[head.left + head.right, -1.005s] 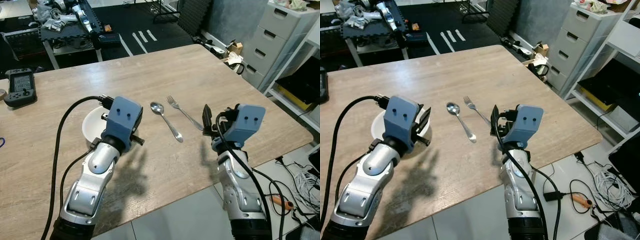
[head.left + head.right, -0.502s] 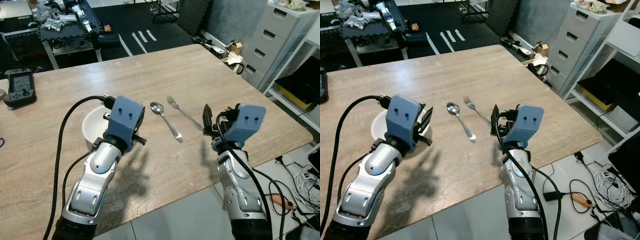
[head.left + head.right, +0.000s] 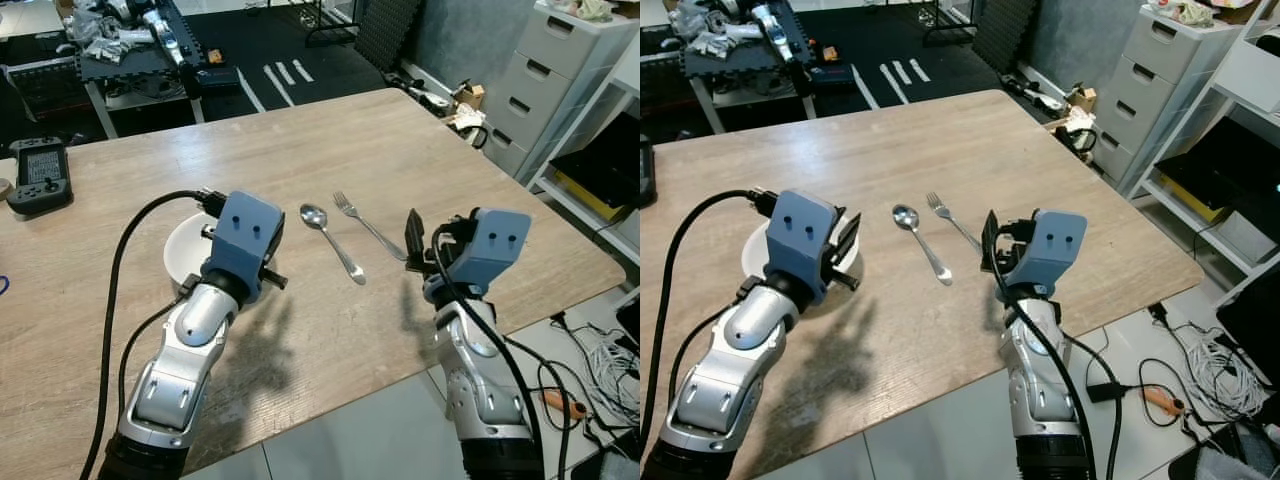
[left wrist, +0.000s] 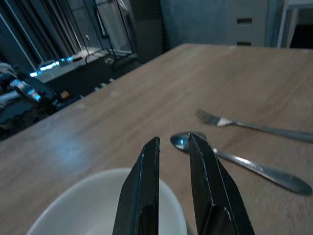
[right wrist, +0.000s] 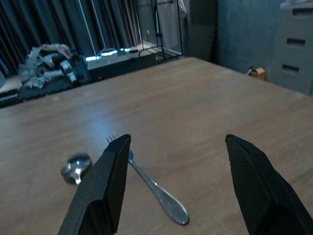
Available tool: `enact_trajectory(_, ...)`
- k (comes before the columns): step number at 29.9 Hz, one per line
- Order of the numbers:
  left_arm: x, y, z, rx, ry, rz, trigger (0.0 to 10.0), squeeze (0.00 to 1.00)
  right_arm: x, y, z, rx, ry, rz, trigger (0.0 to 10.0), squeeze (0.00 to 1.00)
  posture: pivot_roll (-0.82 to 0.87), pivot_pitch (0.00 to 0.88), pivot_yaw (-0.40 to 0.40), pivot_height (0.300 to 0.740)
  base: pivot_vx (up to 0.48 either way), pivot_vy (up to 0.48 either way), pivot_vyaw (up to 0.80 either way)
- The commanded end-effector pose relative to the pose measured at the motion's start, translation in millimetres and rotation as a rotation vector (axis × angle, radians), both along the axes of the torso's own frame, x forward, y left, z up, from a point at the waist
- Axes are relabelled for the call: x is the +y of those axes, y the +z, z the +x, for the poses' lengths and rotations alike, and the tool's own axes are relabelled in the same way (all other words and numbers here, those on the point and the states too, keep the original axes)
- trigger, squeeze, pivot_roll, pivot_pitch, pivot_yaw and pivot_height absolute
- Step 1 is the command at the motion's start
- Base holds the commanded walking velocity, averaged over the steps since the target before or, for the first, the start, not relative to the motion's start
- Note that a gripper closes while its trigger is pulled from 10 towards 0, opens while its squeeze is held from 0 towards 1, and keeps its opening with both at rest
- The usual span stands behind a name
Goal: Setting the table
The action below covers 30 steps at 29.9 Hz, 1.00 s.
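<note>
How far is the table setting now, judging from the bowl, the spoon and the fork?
Done: a white round bowl, a silver metal spoon and a silver metal fork lie on the wooden table. In hand: nothing; the left gripper hovers over the bowl's rim, nearly closed, and the right gripper is open near the fork. Left: arranging the cutlery beside the bowl.

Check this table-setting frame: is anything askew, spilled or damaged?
Nothing spilled or damaged. The spoon and fork lie slanted side by side, apart from the white bowl, not squared to the table edge.
</note>
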State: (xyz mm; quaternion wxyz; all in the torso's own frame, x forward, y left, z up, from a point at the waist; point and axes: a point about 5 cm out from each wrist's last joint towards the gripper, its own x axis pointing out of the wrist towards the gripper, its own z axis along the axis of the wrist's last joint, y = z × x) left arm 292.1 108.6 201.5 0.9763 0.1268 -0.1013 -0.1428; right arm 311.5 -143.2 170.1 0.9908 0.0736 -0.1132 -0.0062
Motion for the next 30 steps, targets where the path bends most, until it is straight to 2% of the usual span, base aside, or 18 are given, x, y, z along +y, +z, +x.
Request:
enact_trajectory(1, 5.5, -6, -5.2, 0.02, 0.015, 0.017, 10.0, 0.0, -1.7, -12, -3.0, 0.04, -0.002, -0.015, 10.0, 0.0, 0.02, 0.03, 0.073, 0.74, 0.0, 0.0, 0.0)
enact_trajectory(2, 12.9, -9, -10.3, 0.027, 0.02, 0.032, 10.0, 0.0, -4.2, -16, -5.0, 0.048, -0.009, -0.014, 10.0, 0.0, 0.03, 0.028, 0.069, 0.74, 0.0, 0.0, 0.0)
enact_trajectory(10, 30.9, -8, -16.6, 0.035, 0.054, 0.027, 10.0, 0.0, -7.2, -17, -3.1, 0.05, -0.011, -0.016, 10.0, 0.0, 0.06, 0.013, 0.066, 0.74, 0.0, 0.0, 0.0)
enact_trajectory(15, 23.9, -5, -10.0, 0.027, 0.055, -0.009, 10.0, 0.0, -6.5, -8, 2.9, 0.019, -0.006, -0.017, 10.0, 0.0, 0.06, 0.012, 0.061, 0.74, 0.0, 0.0, 0.0)
enact_trajectory(20, 15.9, 0, -5.8, 0.011, 0.032, -0.01, 10.0, 0.0, -7.9, -8, 3.4, 0.019, -0.01, -0.017, 10.0, 0.0, 0.06, 0.014, 0.056, 0.74, 0.0, 0.0, 0.0)
enact_trajectory(30, 14.7, -2, -5.9, 0.018, 0.035, -0.013, 10.0, 0.0, -4.3, -7, 4.9, 0.016, -0.003, -0.012, 10.0, 0.0, 0.05, 0.023, 0.049, 0.74, 0.0, 0.0, 0.0)
